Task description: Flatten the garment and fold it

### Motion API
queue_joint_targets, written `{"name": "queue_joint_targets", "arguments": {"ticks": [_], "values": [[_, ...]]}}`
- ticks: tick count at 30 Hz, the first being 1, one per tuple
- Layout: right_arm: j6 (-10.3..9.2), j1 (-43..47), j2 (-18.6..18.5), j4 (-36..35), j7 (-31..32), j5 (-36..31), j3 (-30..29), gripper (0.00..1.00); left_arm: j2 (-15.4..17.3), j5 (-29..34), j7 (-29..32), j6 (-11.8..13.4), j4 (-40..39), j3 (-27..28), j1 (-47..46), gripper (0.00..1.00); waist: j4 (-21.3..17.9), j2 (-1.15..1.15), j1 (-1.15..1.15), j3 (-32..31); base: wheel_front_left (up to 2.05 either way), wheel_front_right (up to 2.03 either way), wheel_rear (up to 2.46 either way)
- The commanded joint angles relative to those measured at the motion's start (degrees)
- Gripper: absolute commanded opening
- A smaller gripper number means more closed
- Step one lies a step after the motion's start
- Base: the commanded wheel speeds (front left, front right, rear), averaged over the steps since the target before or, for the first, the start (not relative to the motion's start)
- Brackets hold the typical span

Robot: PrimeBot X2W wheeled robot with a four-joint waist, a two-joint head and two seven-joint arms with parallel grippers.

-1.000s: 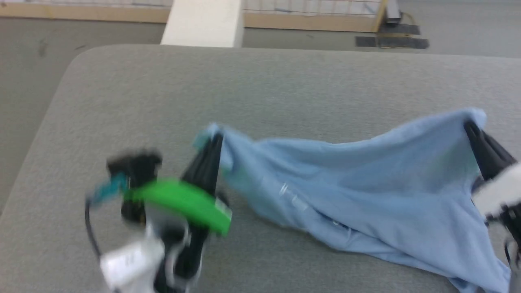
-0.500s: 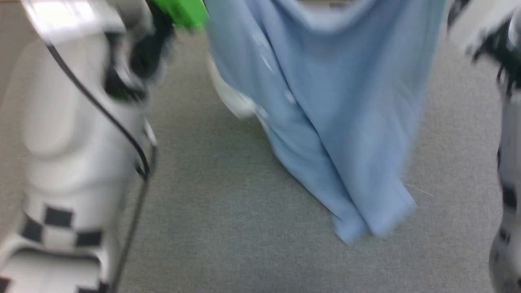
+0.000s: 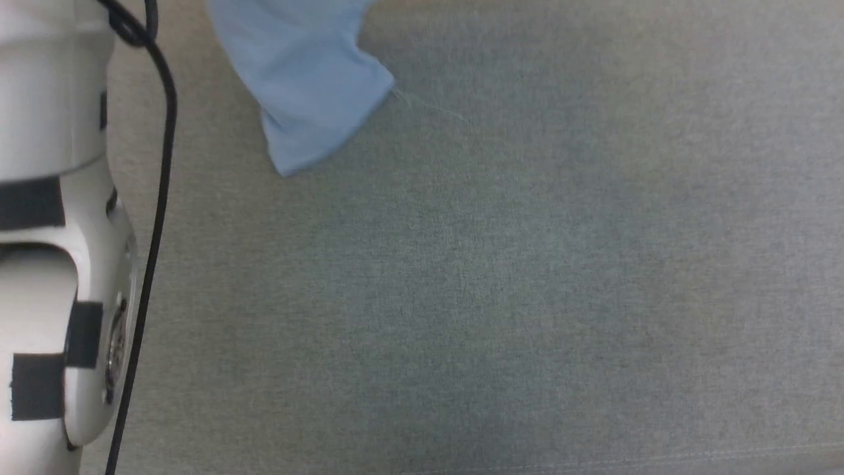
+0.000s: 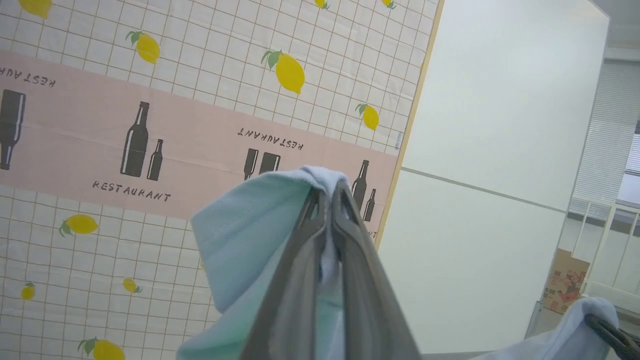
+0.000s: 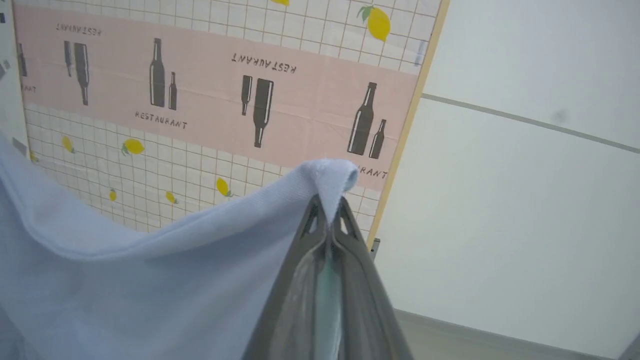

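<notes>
The garment is a light blue knit shirt held up in the air. Its lower tip (image 3: 310, 86) hangs over the grey table (image 3: 501, 277) at the top left of the head view. In the left wrist view my left gripper (image 4: 327, 192) is shut on a bunched edge of the garment (image 4: 250, 235). My right gripper (image 5: 329, 210) pinches another edge, and the garment (image 5: 150, 280) drapes away to the left in its wrist view. The other arm's dark fingers (image 4: 612, 332) hold cloth at the lower right of the left wrist view.
My pale left forearm (image 3: 53, 231) with its black cable (image 3: 158, 198) stands along the left edge of the head view. The wrist views look at a partition (image 5: 200, 100) printed with lemons and bottles, a plain white wall (image 5: 525, 200), and a cardboard box (image 4: 565, 282).
Both grippers have lifted the garment off the table, from stretched low over it to hanging high. The head view has tilted down, so now just the cloth's tip shows.
</notes>
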Motion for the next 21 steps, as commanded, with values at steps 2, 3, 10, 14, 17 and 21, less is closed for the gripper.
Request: {"name": "queue_joint_targets", "arguments": {"ticks": [2, 3, 10, 14, 17, 21], "values": [[-0.08, -1.88, -0.88, 2.50, -3.62, -1.39, -0.03, 0.00, -0.33, 0.22, -3.47, -1.62, 2.31, 0.20, -2.07, 0.00, -0.19, 0.00, 0.00, 4.79, 0.00, 0.00, 0.00], [-0.08, -2.49, -1.50, 3.51, -5.49, -2.27, 0.08, 0.00, -0.34, 0.38, -5.14, -2.59, 3.43, 0.05, -2.77, 0.00, 0.09, 0.00, 0.00, 5.71, 0.00, 0.00, 0.00], [-0.08, -6.29, -7.04, 7.08, -15.93, -5.53, 2.06, 0.00, -0.16, 0.78, -12.76, -8.66, 6.83, -1.34, -5.48, 0.00, 2.38, 0.00, 0.00, 14.88, 0.00, 0.00, 0.00], [-0.08, -5.14, -9.19, 9.18, -20.84, -3.12, 4.69, 0.00, 0.56, -0.44, -14.48, -12.34, 7.30, -1.92, -2.76, 0.00, 3.19, 0.00, 0.00, 17.14, 0.00, 0.00, 0.00], [-0.08, -2.98, -11.73, 9.11, -23.08, 0.98, 7.89, 0.00, 1.20, -2.33, -13.61, -14.27, 4.95, -2.46, 1.11, 0.00, 3.95, 0.00, 0.00, 17.38, 0.00, 0.00, 0.00], [-0.08, 1.93, -16.14, 5.56, -23.68, 9.30, 11.32, 0.00, 2.39, -5.32, -10.51, -14.88, -1.78, -2.44, 8.20, 0.00, 5.07, 0.00, 0.00, 16.26, 0.00, 0.00, 0.00]]}}
